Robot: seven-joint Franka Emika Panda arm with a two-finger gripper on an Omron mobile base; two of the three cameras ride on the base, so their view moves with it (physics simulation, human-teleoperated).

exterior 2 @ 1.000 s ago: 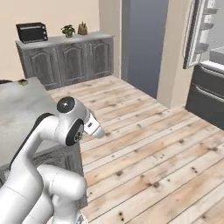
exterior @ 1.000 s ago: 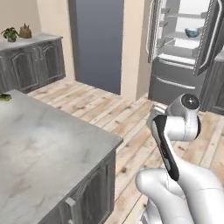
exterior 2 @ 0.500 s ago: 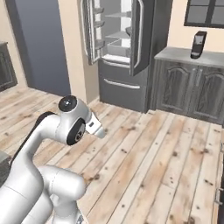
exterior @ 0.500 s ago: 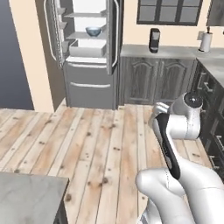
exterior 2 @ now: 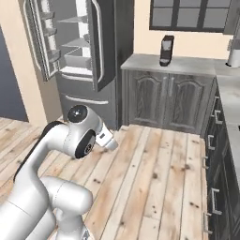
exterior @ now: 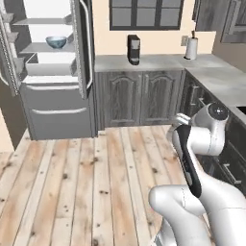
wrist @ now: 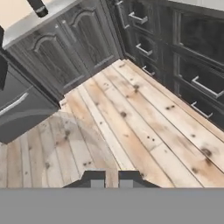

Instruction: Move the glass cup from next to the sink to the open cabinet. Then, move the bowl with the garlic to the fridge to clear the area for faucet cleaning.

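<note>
Left base view: wooden plank floor (exterior: 86, 187) across the lower frame, then the fridge (exterior: 48, 72) at upper left, doors swung open, white shelves inside, two grey drawers below. Bowl (exterior: 56, 42) on an upper fridge shelf, pale blue outside (contents too small to make out). Dark grey base cabinets (exterior: 139, 98) under a pale marble counter (exterior: 153, 61) along the back wall and round the corner to the right. On that counter, a black appliance (exterior: 133, 49) and, further right, a white paper towel roll (exterior: 191, 48). White arm (exterior: 202, 139) folded at lower right. Right base view: same fridge (exterior 2: 79, 51) at left, same appliance (exterior 2: 166, 49) on the counter. Hand view: gripper (wrist: 111, 180) hanging over bare floor planks, only a narrow gap visible between the two dark fingertips (wrist: 97, 179), so cannot tell whether parted or closed on something. Drawer fronts (wrist: 192, 74) with silver handles at upper right.
</note>
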